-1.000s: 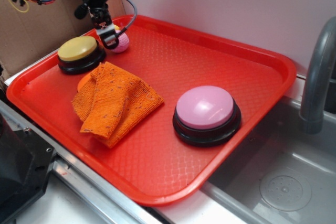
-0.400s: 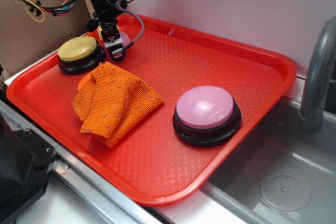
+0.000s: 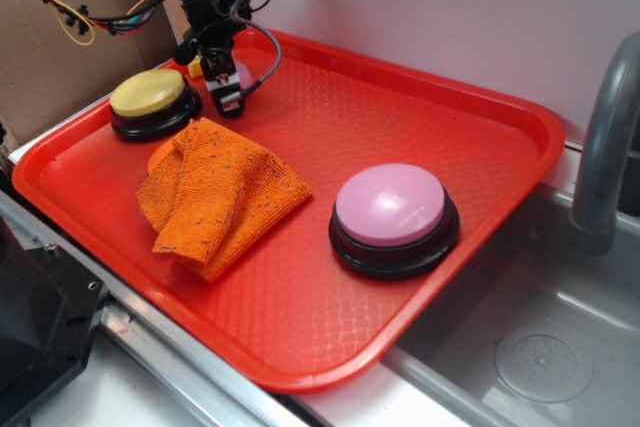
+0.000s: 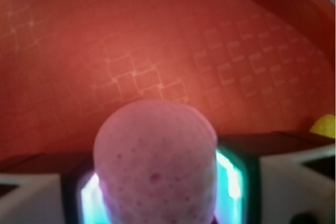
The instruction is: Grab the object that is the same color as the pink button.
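**A:** where's the pink ball (image 4: 155,166) sitting?

**B:** back-left of the tray (image 3: 400,107), beside the yellow button (image 3: 150,95). My gripper (image 4: 157,192) is pinching it; I'm squeezing gently, not lifting yet.

ball (image 4: 156,167): small and pink, with a knitted, dimpled surface (blurry this close up), filling the lower middle of the wrist view
ball position: sits between the two fingers, both sides right up against it, red tray surface behind it
ball from outside: barely a sliver of pink shows (image 3: 241,71) at the tray's far left corner, the rest is hidden
button (image 3: 390,205): big smooth pink dome on a black base, upright, flat on the tray's right half
spacing: ball and button well apart
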Action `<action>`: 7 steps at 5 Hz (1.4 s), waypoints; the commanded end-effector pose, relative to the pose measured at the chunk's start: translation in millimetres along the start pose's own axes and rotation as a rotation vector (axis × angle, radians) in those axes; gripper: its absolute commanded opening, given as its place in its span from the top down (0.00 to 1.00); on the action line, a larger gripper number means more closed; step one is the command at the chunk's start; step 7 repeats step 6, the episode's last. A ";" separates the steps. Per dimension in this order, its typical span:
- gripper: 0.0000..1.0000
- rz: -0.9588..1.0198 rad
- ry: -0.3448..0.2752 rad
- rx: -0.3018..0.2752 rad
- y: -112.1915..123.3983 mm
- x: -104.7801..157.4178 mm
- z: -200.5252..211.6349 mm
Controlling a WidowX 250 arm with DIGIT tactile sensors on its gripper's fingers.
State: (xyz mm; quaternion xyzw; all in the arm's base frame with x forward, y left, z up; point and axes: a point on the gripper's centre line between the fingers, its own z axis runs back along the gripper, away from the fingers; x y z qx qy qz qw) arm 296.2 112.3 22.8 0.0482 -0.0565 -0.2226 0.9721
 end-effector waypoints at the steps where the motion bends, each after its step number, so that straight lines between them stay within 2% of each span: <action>1: 1.00 0.239 -0.045 0.019 -5.9 8.3 84.5; 2: 1.00 0.332 -0.046 0.000 -20.5 9.4 119.0; 3: 1.00 0.392 -0.045 -0.046 -41.6 8.8 143.0; 4: 1.00 0.452 -0.040 -0.090 -65.7 2.5 153.7; 5: 1.00 0.476 -0.027 -0.100 -79.3 0.2 156.9; 6: 1.00 0.537 -0.003 -0.116 -83.5 -6.8 156.8; 7: 1.00 0.537 -0.003 -0.116 -83.5 -6.8 156.8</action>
